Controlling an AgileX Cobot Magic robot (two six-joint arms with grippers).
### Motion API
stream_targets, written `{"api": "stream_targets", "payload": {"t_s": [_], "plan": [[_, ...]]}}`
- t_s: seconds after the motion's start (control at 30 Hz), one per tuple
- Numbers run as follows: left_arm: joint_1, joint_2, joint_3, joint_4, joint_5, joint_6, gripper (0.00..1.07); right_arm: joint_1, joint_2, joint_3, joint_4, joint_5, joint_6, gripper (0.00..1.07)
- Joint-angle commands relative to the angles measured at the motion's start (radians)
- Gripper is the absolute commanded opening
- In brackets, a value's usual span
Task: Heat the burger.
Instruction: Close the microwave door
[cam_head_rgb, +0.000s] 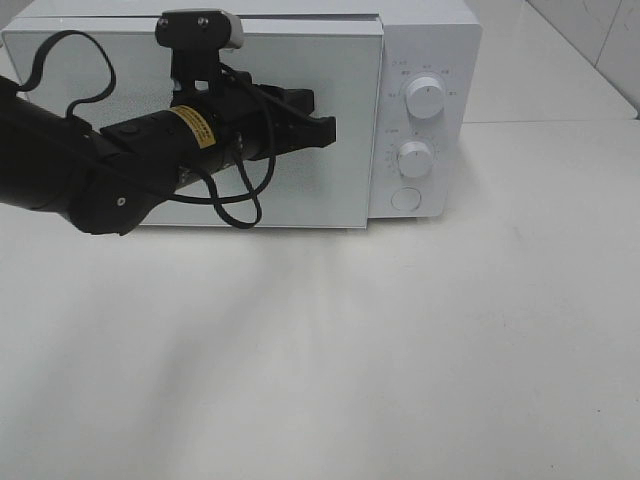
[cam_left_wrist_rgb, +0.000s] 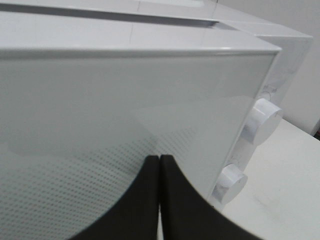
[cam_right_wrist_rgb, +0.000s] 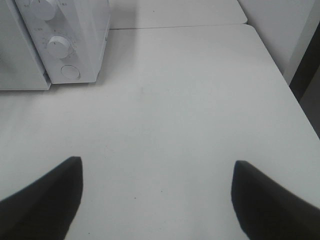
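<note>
Counter (cam_head_rgb: 420, 360): a bare white surface is seen in front of the microwave; no burger is seen on it in any view.
Microwave (cam_head_rgb: 430, 30): a white oven is set at the back of the counter, with its control panel on the right of the exterior view.
Door (cam_head_rgb: 330, 195): the frosted panel appears slightly ajar from the body; nothing can be made out through it.
Left arm (cam_head_rgb: 120, 165): it is stretched across the door front from the left.
Left jaws: they are pressed together with nothing between them, tips close before the door's right half; contact with the door cannot be told.
Right jaws: they are spread wide and empty above the counter, well apart from the microwave, on the control panel's side.
Upper knob (cam_head_rgb: 426, 99): it is set on the panel, near the left jaws' tips.
Lower knob (cam_head_rgb: 415, 158): it is set below the upper one.
Round button (cam_head_rgb: 405, 198): it is found at the panel's foot.
Burger: it is not visible; it is judged to be behind the door, straight ahead of the left jaws.
Deciding relation: the knobs lie just past the left jaws' tips, so the left arm is judged nearer.
</note>
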Motion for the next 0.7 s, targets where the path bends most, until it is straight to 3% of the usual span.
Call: {"api": "stream_targets", "payload": {"t_s": [0.03,0.5,0.6,0.7], "plan": [[0.010,0.021,-0.049,-0.052,-0.001,-0.006,0.00,-0.006,-0.024,0.000,0.003,-0.006,-0.011,0.76],[0.012,0.128,-0.198,-0.116,0.024,0.006,0.00,-0.006,-0.024,0.000,0.003,-0.006,-0.011,0.76],[0.011,0.135,-0.208,-0.109,0.028,0.000,0.00,-0.006,-0.024,0.000,0.003,-0.006,-0.011,0.76],[-0.014,0.119,-0.199,-0.033,0.077,-0.039,0.00,-0.006,-0.024,0.000,0.003,-0.006,-0.011,0.76]]}}
